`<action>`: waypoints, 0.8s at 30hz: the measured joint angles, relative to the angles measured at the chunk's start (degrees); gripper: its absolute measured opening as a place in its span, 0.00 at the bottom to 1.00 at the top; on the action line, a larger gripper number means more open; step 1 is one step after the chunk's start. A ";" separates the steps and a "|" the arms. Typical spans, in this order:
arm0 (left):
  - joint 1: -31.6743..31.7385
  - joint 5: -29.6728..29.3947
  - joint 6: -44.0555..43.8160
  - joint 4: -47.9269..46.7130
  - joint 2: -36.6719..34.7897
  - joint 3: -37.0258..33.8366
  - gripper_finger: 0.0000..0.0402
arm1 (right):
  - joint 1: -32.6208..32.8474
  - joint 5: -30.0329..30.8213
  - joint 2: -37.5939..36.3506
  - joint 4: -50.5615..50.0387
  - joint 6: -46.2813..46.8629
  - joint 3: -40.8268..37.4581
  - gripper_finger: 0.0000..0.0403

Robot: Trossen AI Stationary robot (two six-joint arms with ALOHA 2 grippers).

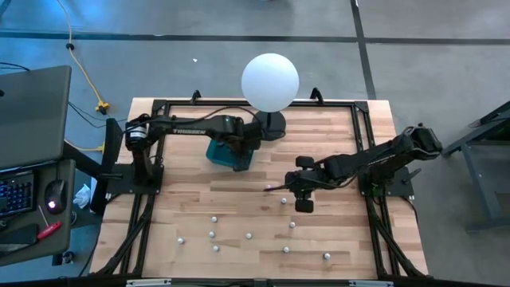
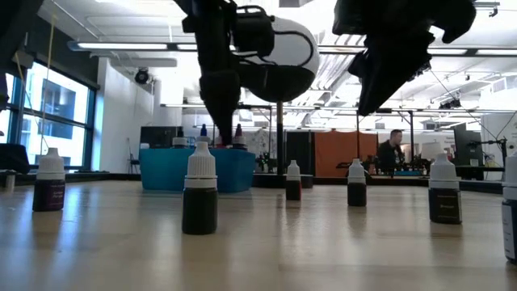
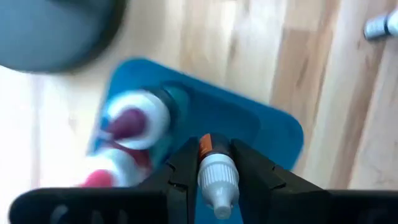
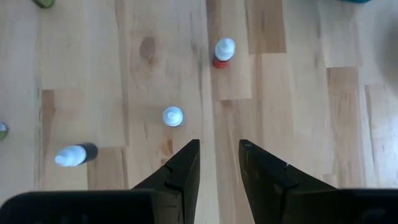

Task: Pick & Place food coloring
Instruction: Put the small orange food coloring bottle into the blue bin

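My left gripper (image 3: pixel 214 155) is over the teal tray (image 3: pixel 267 134), at the table's far middle (image 1: pixel 217 151), and is shut on a small food coloring bottle (image 3: pixel 217 177) with a white cap and a dark, partly orange body. Two bottles with red or pink tops (image 3: pixel 134 118) (image 3: pixel 106 175) sit in the tray. My right gripper (image 4: pixel 219 146) is open and empty above the bare wood right of centre (image 1: pixel 283 188). Below and ahead of it stand loose bottles (image 4: pixel 224 51) (image 4: pixel 173 116). My left gripper pinches the bottle between its two fingers at the white cap and shoulder (image 3: pixel 216 167). The fingers point down from above and lie along the bottle. The cap faces the wrist and the body (image 3: pixel 206 144) points down at the tray. The bottle is lifted clear.
A big white globe on a black stand (image 1: pixel 271 80) is just behind the tray. Several small bottles (image 1: pixel 213 235) (image 1: pixel 327 256) stand scattered over the near half of the table (image 2: pixel 200 198). A person (image 2: pixel 394 149) is in the room behind.
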 joint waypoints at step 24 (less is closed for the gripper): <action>1.40 -0.49 2.76 3.71 9.37 0.30 0.26 | 0.87 0.81 0.02 0.50 -0.43 0.02 0.26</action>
